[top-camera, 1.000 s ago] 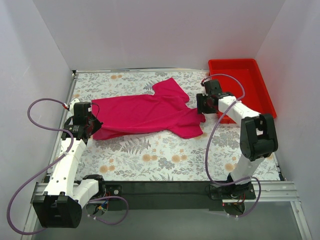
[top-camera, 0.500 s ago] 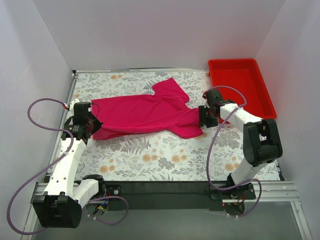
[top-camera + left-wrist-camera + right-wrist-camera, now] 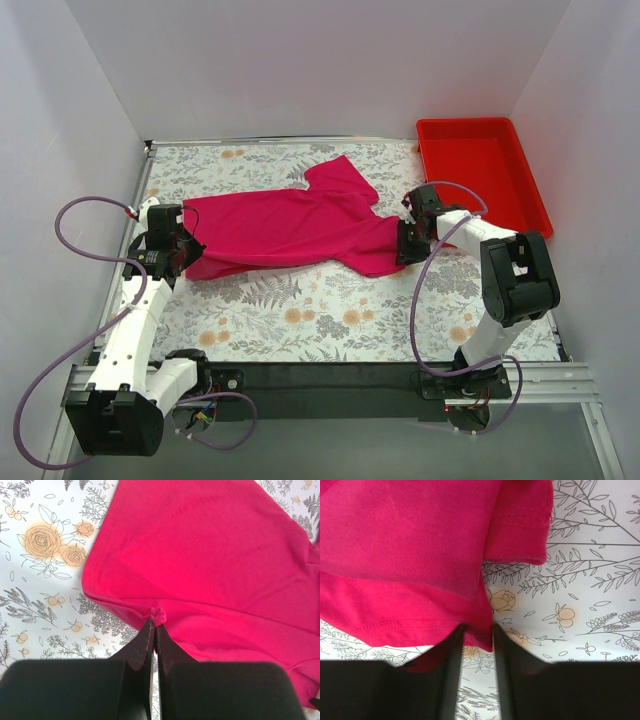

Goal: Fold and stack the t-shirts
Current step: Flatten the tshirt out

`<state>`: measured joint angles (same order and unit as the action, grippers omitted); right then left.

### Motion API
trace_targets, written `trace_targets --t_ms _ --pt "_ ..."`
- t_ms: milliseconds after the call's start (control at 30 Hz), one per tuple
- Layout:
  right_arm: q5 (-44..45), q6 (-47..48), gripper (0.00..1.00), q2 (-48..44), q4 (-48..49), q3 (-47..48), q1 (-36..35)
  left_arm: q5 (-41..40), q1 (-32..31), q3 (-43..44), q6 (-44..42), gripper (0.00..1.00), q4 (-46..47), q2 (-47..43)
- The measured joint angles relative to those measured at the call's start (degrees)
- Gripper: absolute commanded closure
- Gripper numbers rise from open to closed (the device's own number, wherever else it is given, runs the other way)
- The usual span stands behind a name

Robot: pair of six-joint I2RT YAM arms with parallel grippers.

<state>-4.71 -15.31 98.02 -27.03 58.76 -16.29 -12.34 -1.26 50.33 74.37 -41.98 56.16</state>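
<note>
T-shirt [image 3: 290,225], soft, thin and floppy, lies across the middle of the worktop [image 3: 330,310], so hold its edges: your left hand [image 3: 154,625] pinches one edge shut, your right hand [image 3: 475,630] sits narrow around a corner.

No text, label, brand mark, number or sign was legible anywhere. The plain magenta-pink t-shirt of soft thin fabric [image 3: 290,225], the white table cover printed with flowers and ferns [image 3: 300,310] and the rigid bright red plastic bin [image 3: 480,165] all showed none.
</note>
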Motion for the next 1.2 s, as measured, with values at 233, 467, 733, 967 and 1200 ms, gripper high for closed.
trace_targets --t_ms 233,467,733,967,1200 --pt "-0.8 -1.0 0.99 -0.2 0.3 -0.7 0.0 0.0 0.0 0.6 0.0 1.0 0.0 0.7" --pt "2.5 -0.4 0.99 -4.1 -7.0 10.1 -0.1 -0.3 0.0 14.6 0.1 1.0 -0.7 7.9" --pt "10.3 3.4 0.99 -11.9 -7.5 40.6 0.8 -4.2 0.0 41.9 0.7 1.0 3.5 18.3" --pt "16.8 8.6 0.99 -23.4 -6.1 48.5 1.3 -7.3 -0.1 51.9 -1.1 1.0 7.7 15.2" --pt "18.0 15.4 0.99 -38.9 -1.0 45.0 1.3 -8.0 -2.3 55.7 -6.6 1.0 10.6 3.3"
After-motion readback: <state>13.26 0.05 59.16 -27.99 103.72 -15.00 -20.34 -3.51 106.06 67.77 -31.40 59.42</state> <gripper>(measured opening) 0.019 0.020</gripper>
